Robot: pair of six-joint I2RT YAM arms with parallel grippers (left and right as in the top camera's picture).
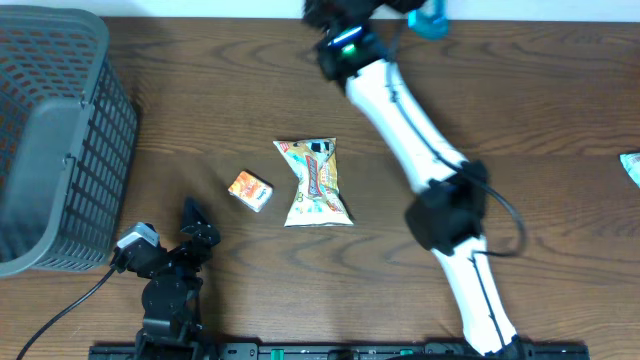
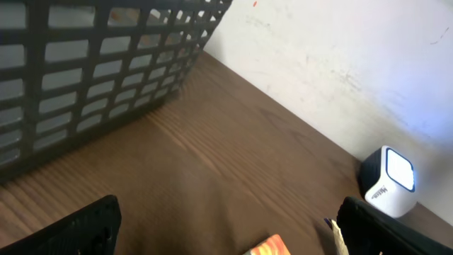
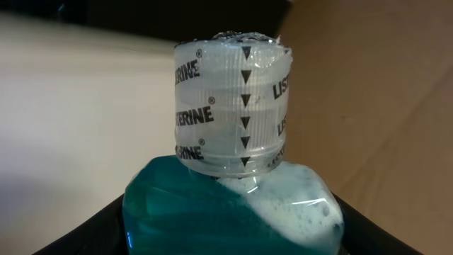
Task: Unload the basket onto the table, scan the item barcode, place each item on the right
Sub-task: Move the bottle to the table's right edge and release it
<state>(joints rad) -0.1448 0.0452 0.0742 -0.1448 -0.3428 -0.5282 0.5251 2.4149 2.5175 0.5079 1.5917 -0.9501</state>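
Observation:
A mouthwash bottle [image 3: 230, 205] with teal, foamy liquid and a clear ribbed "Listerine" cap [image 3: 230, 106] fills the right wrist view. My right gripper [image 3: 230, 237] is shut on its shoulders, one black finger on each side. In the overhead view the right gripper [image 1: 418, 10] holds the bottle [image 1: 433, 22] at the table's far edge. A small white cube-shaped scanner [image 2: 391, 180] stands against the wall in the left wrist view. My left gripper [image 1: 195, 225] rests low at the front left, open with nothing between its fingers [image 2: 85, 227].
A dark grey mesh basket [image 1: 60, 130] takes up the left side. A yellow snack bag [image 1: 318, 182] and a small orange packet [image 1: 250, 190] lie mid-table; the orange packet [image 2: 269, 246] lies just ahead of my left gripper. Another wrapper [image 1: 631, 166] pokes in at the right edge.

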